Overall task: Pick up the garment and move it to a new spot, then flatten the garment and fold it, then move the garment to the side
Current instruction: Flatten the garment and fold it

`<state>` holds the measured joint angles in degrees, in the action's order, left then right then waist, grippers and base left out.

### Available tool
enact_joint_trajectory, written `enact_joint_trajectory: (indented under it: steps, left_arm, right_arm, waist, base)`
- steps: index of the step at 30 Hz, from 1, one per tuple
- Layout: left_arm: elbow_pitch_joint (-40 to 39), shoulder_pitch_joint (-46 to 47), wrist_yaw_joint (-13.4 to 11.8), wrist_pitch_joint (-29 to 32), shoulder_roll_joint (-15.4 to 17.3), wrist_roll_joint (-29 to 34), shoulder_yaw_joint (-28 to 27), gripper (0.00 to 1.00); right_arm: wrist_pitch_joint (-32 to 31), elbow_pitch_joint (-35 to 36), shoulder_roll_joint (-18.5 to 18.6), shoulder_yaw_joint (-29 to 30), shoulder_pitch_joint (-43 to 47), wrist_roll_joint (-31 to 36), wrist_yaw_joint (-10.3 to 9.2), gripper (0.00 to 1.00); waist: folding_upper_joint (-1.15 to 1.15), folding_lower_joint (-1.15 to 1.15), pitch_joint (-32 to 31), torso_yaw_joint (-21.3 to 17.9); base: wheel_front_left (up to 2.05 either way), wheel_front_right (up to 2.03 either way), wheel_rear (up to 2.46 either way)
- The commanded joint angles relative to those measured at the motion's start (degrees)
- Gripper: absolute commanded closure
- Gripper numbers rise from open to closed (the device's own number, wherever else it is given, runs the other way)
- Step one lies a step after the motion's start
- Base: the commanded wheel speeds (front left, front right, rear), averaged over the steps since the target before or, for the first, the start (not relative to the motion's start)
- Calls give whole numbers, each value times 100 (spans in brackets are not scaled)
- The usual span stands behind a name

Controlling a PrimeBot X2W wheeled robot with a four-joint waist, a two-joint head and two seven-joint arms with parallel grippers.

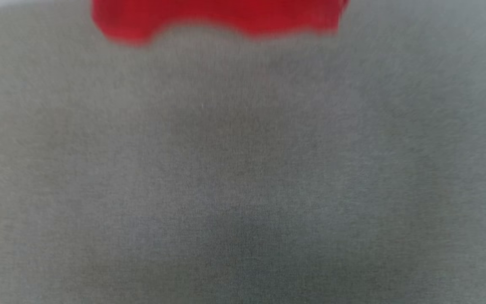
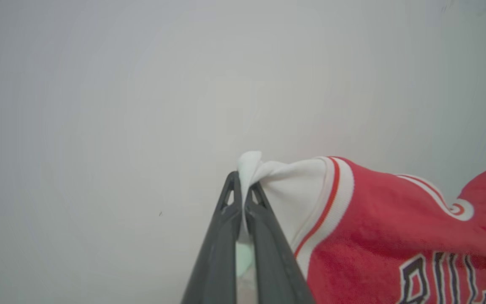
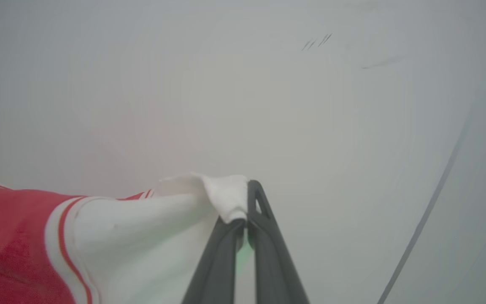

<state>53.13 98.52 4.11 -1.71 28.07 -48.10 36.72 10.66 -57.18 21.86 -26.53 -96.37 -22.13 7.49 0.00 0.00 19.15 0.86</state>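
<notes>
**Garment pinched by both grippers**

**Item 1: garment.** In your head view it is a blurred red band along the top edge, with the grey surface taking up everything below it. Whether the cloth touches that surface cannot be told through the blur. Up close it is red with white panels and red-and-white stripe trim. Dark lettering shows at the lower right of your left wrist view.

**Item 2: left gripper.** The fingers are pressed together on a bunched white fold of the garment. A tuft of the fold pokes out just past the tips. From there the cloth runs to the right of the fingers in that view, white first and then red.

**Item 3: right gripper.** It is closed on another white fold, which wraps over the tip of one finger. The garment stretches left from the fingers in that view, white panel first and then trim and red cloth.

**Item 4: background.** Both wrist views show a pale, plain backdrop. In your right wrist view there are a few short dark marks near the top and a thin dark line curving down the right side.
</notes>
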Motion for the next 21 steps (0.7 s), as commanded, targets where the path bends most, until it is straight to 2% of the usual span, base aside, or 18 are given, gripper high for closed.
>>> enact_joint_trajectory:
  steps: [1, 3, 5, 10, 14, 16, 21]
  left_arm:
    - [71, 167, 47, -311, -41, 128, -21, 100]
    - [162, 340, 87, -846, -109, 219, -29, 100]
    - [263, 402, 156, -1122, -165, 333, 24, 100]
    - [544, -68, 297, -1327, -259, 278, 84, 100]
    - [759, -531, 337, -1331, -381, 149, 188, 100]
    - [813, -961, 333, -1059, -466, -88, 297, 100]
    - [536, -1773, 331, -563, -229, -423, 696, 100]
  right_arm:
    - [201, -167, -36, 118, -186, 213, 0, 100]
    - [381, -275, -101, 284, -402, 571, 0, 100]
    - [442, -357, -173, 400, -467, 890, 0, 100]
    - [452, -535, -345, 547, -23, 1237, 0, 100]
    - [452, -752, -490, 546, 392, 1075, 0, 100]
    - [379, -907, -579, 406, 733, 957, 0, 100]
    - [81, -795, -678, -12, 1554, 259, 0, 100]
  waist:
    - [0, 0, 509, 55]
    - [0, 0, 662, 94]
    - [0, 0, 768, 136]
    - [0, 0, 765, 206]
    - [0, 0, 621, 238]
    - [0, 0, 481, 258]
    - [0, 0, 135, 294]
  base:
    - [0, 0, 0]
    - [0, 0, 0]
    - [0, 0, 0]
    - [0, 0, 0]
    - [0, 0, 0]
    - [0, 0, 0]
    - [0, 0, 0]
